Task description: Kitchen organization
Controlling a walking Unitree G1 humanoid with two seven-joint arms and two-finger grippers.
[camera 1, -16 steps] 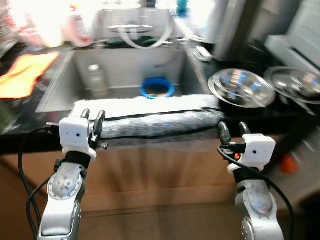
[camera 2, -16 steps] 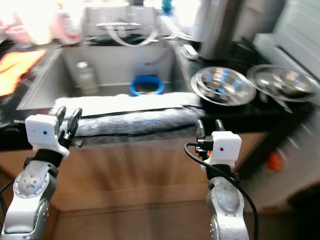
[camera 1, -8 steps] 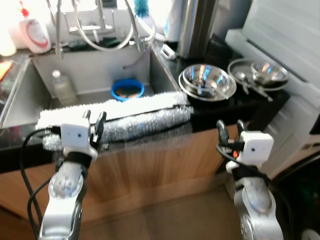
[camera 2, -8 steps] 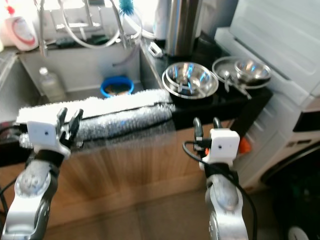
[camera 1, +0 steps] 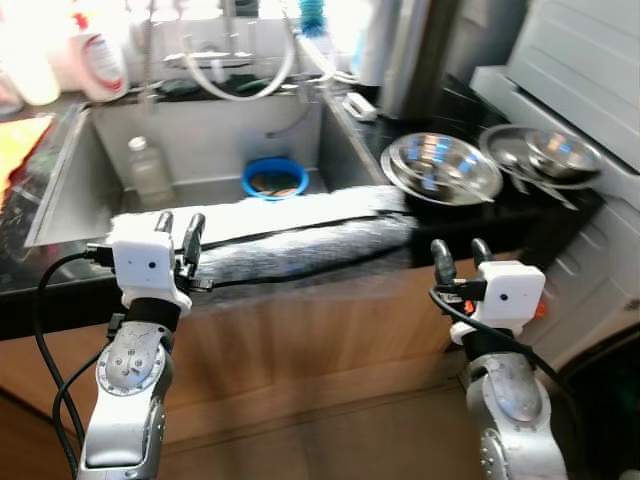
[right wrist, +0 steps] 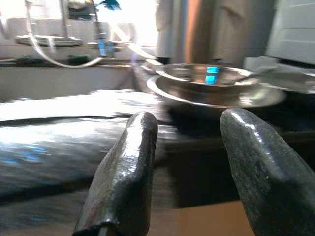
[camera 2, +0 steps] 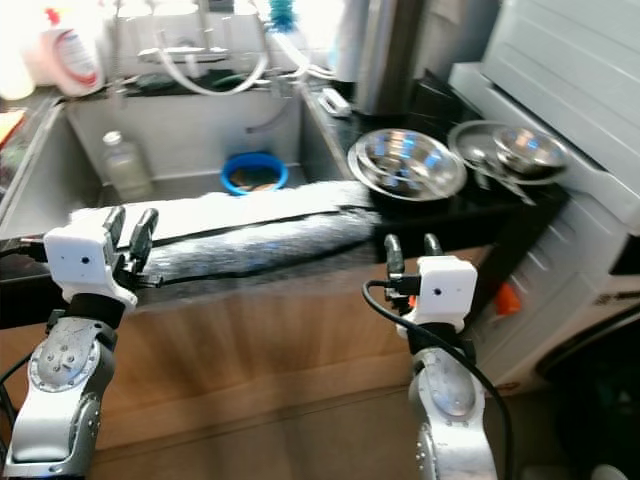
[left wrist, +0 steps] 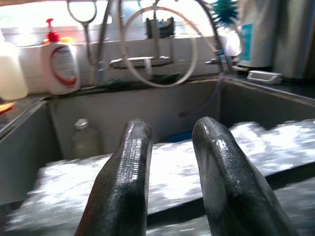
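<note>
A steel sink (camera 1: 215,130) is set in a black counter in front of me. In it lie a blue bowl (camera 1: 274,178) and a clear bottle (camera 1: 148,172). A white and grey fluffy mat (camera 1: 290,238) is draped over the sink's front edge. My left gripper (camera 1: 178,232) is raised at the mat's left end, open and empty; the left wrist view has its fingers (left wrist: 123,182) pointing over the mat into the sink. My right gripper (camera 1: 460,255) is held up below the counter edge near a steel bowl (camera 1: 440,168), open and empty, its fingers (right wrist: 125,172) facing that bowl (right wrist: 216,86).
More steel bowls with utensils (camera 1: 545,155) sit further right on the counter. A tall steel canister (camera 1: 410,50) stands behind them, and a white appliance (camera 1: 590,70) is at the far right. A soap bottle (camera 1: 100,60) and looped faucet hoses (camera 1: 235,75) are behind the sink.
The whole picture has shifted and blurred, so the camera has moved, swinging right and then partly back. Both grippers keep the same raised, open pose.
</note>
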